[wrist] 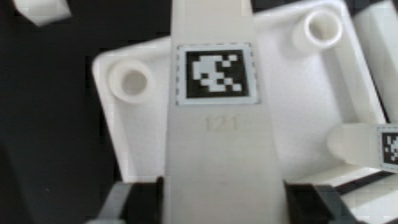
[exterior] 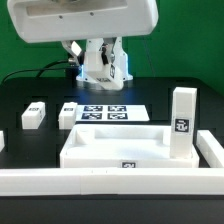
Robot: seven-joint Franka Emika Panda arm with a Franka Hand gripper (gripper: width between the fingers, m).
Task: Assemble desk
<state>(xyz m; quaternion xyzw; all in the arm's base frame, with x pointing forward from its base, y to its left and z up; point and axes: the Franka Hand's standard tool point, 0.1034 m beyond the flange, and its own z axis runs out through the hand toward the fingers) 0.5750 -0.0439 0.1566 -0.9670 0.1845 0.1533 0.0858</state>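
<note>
Over the far half of the black table [exterior: 160, 95], the exterior view has the arm's jaws hanging above the marker board [exterior: 105, 112], with a white piece between them too blurred to name. Nearer, the desk panel [exterior: 100, 150] lies flat, with an upright leg [exterior: 181, 123] at its end on the exterior view's right. Two loose legs [exterior: 33, 115] lie on the table to the exterior view's left of the board. A white border rail [exterior: 100, 182] runs along the near edge, and a green backdrop [exterior: 190, 35] closes the room behind.

Only the wrist view shows the grip plainly. The jaws are closed on a held leg [wrist: 215, 110] bearing a tag. It hangs above the desk panel [wrist: 134, 135] and its round corner sockets [wrist: 128, 80]. A second tagged leg [wrist: 370, 145] shows at the panel's edge.
</note>
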